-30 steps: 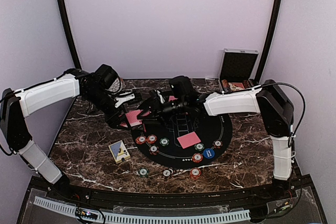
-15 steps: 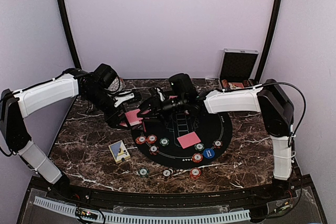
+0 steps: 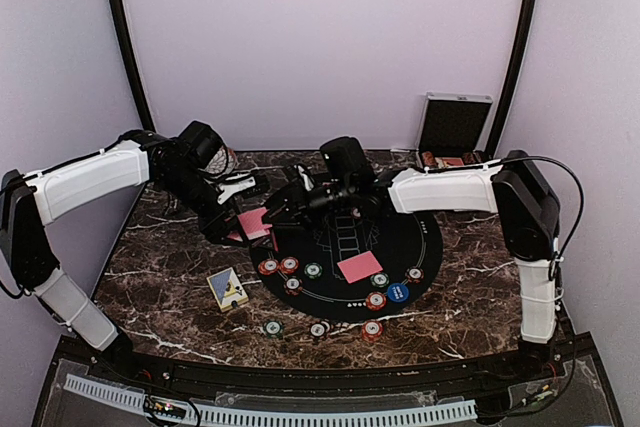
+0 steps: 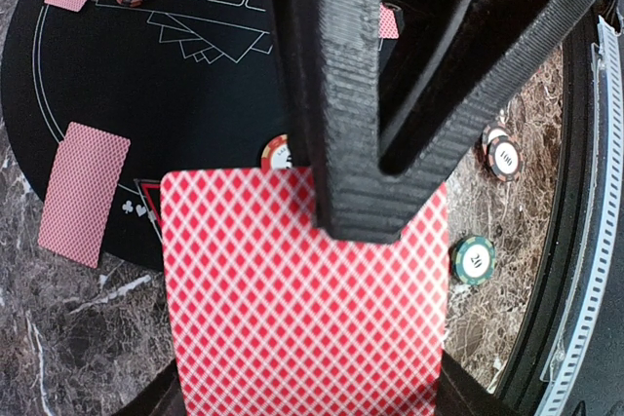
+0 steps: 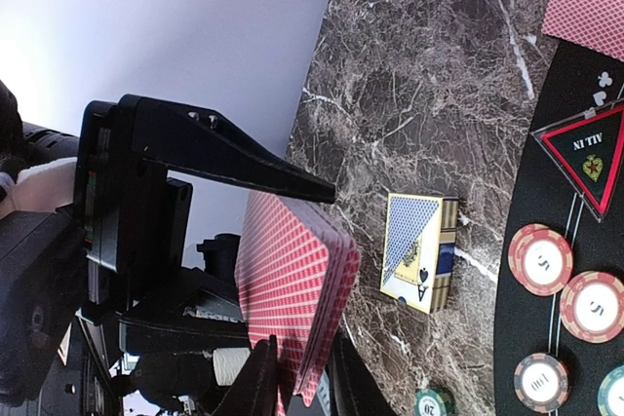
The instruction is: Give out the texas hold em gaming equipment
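My left gripper [image 3: 246, 215] is shut on a deck of red-backed playing cards [image 4: 302, 309], held over the table's left side by the black round mat [image 3: 425, 237]. Its upper finger [image 4: 356, 143] lies across the top card. My right gripper [image 5: 302, 387] reaches in from the right, and its two narrow fingertips sit either side of the deck's [image 5: 292, 280] lower edge, part open around the cards there. Single cards lie on the mat [image 3: 359, 267] and at its left edge [image 4: 83, 192]. Poker chips [image 3: 289, 265] lie on the mat, and others [image 3: 318, 329] lie on the marble in front.
A blue and yellow card box [image 3: 227, 288] lies on the marble at the front left. A silver hinged case [image 3: 455, 132] stands open at the back right corner. Dark poles run up both back sides.
The right gripper has crept left to the held deck and its jaws have narrowed around the cards' edge. The left arm holds still.
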Robot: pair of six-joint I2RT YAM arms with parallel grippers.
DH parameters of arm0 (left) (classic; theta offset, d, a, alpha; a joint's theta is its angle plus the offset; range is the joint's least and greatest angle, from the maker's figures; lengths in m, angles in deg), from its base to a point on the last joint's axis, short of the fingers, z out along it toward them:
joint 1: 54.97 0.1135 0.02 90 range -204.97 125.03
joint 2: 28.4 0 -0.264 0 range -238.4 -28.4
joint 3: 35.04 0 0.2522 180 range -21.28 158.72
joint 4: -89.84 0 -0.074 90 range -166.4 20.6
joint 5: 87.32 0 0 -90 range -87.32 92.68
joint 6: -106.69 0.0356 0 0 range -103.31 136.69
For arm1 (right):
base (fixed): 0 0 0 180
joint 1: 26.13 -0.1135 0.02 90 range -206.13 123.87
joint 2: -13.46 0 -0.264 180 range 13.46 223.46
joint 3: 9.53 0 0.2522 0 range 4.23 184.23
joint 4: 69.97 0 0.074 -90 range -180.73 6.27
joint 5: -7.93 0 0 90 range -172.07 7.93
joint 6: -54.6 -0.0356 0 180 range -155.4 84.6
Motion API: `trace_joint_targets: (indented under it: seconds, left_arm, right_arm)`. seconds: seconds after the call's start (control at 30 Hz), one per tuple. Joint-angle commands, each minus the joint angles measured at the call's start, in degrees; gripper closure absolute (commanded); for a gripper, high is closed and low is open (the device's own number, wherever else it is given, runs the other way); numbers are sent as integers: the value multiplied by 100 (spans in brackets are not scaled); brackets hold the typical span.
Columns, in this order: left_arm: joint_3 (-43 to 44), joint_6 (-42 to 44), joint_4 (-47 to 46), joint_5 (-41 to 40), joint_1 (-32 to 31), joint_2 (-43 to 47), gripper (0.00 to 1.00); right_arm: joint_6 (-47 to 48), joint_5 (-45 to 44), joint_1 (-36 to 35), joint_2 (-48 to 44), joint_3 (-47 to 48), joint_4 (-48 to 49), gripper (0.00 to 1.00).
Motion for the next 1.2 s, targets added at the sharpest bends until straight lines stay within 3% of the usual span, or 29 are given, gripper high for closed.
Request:
trace_joint_targets:
  seconds: [0.0, 0.57, 0.77, 1.17]
  left_arm:
    - [-69, 10, 72, 148, 14, 200, 100]
    - [-29, 15, 77, 149, 14, 79, 100]
    - [-17, 31, 88, 139, 17, 56, 100]
    - [-34, 50, 112, 99, 14, 41, 100]
  right_arm:
    - [153, -9, -6, -178, 193, -18, 81]
    - [101, 50, 48, -251, 129, 9, 90]
    - [34, 116, 66, -276, 149, 69, 74]
    - [-194, 228, 141, -340, -29, 364, 79]
